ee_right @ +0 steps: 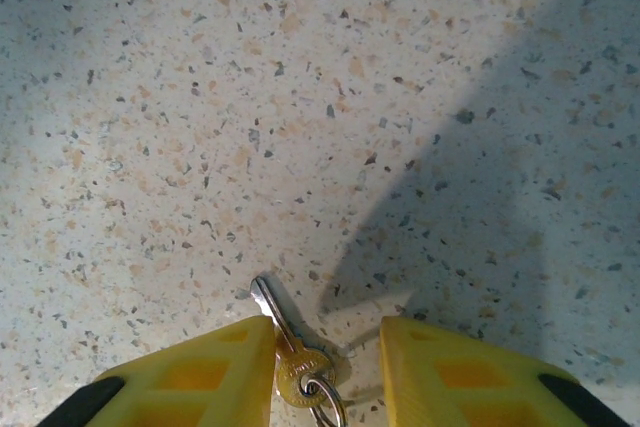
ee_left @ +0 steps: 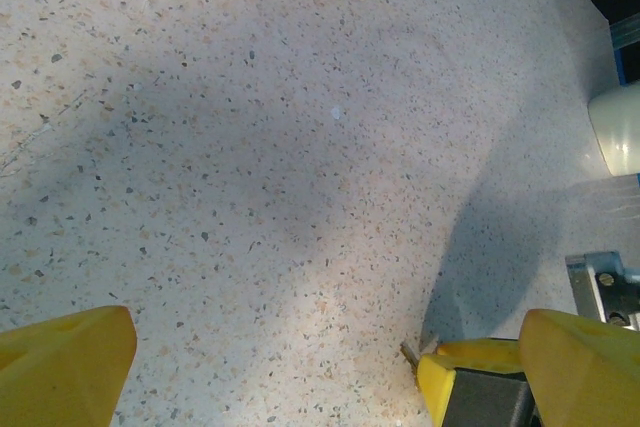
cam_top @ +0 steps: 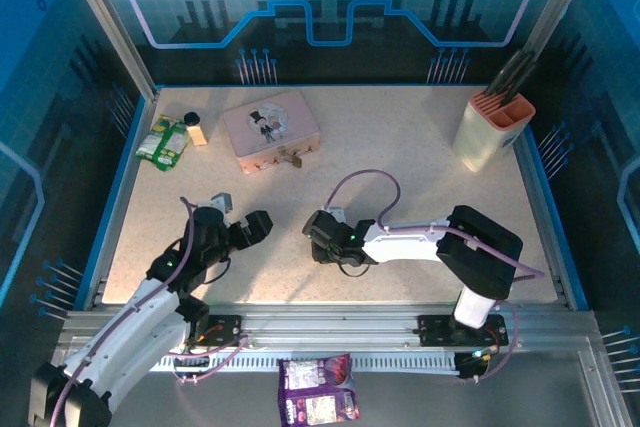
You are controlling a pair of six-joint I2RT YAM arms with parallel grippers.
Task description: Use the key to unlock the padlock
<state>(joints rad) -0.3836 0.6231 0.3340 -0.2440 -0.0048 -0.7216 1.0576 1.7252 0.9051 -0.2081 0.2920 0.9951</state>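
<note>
On the speckled table (cam_top: pixel 400 177), far-left corner: green snack packets (cam_top: pixel 162 143) and a small bottle (cam_top: pixel 194 129). Just right of them is a pink box (cam_top: pixel 270 129) with a cartoon figure on the lid.

The padlock (cam_top: pixel 291 158) sits at the box's near edge, touching it. It's tiny with a brass body, far smaller than the box; the shackle is too small to resolve from above. The left wrist camera catches it at the top of its view, brass-coloured, well apart from the fingers.

Left gripper (cam_top: pixel 258 225) is raised near the table's near edge, left of centre. Wrist view has its yellow fingers (ee_left: pixel 62 367) spread wide at the two bottom corners with bare table between them. It's holding nothing and touching nothing.

The key (ee_right: pixel 283 332) lies flat on the table between the two grippers, well apart from the padlock. It has a thin silver blade, a brass-toned round head and a small steel ring (ee_right: pixel 325 407) through the head.

Right gripper (ee_right: pixel 327 332) faces the left one, low over the table, jaws partly apart and straddling the key. The key head is just beside the left-in-view finger (ee_right: pixel 200 377); can't tell if they touch. The gap is wider than the key, so it's not clamped.

Far-right corner: beige-and-orange holder (cam_top: pixel 492 132) with dark handles sticking up.
</note>
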